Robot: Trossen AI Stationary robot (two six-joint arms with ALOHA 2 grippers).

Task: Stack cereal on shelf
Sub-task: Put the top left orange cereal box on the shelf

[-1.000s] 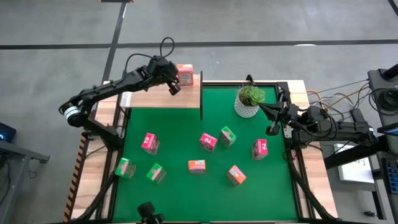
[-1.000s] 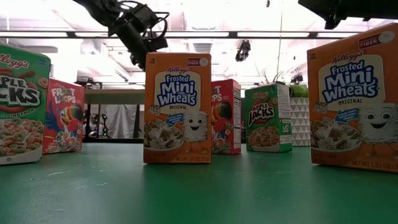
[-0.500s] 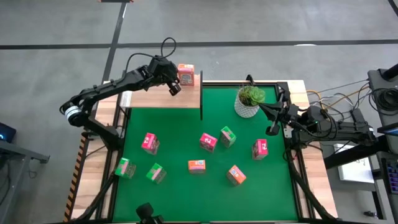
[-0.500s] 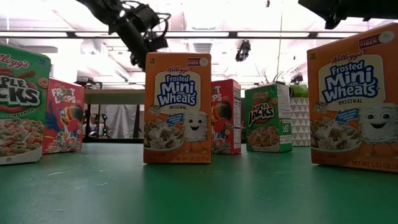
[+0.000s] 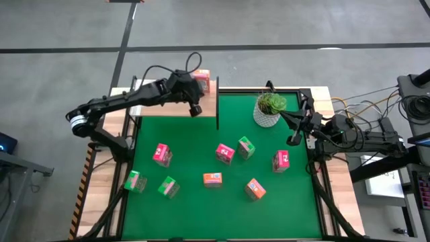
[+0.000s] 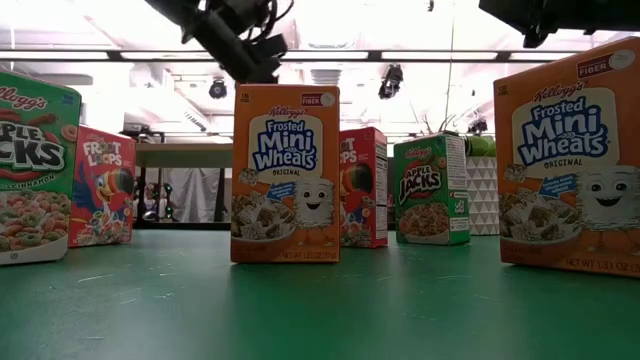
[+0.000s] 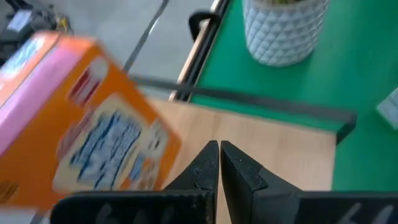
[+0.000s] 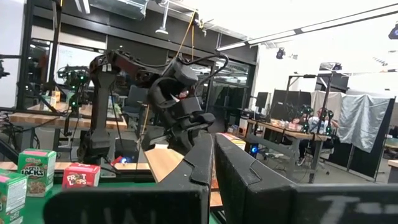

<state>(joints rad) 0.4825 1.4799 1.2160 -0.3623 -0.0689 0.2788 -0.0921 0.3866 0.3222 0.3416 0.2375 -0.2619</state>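
We've got one orange box set on the shelf at far left, left gripper clenched empty just beside it, prob. done placing; right gripper clenched, waits by plant pot.

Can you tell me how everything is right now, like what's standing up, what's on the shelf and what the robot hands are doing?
Left gripper: shut, empty, over the shelf.
Right gripper: shut, empty, waiting beside the plant pot.
Orange cereal box: on the shelf, beside the left gripper.
Shelf: holds that one box.
Eight cereal boxes: spread on the green mat.
Plant pot: upright.
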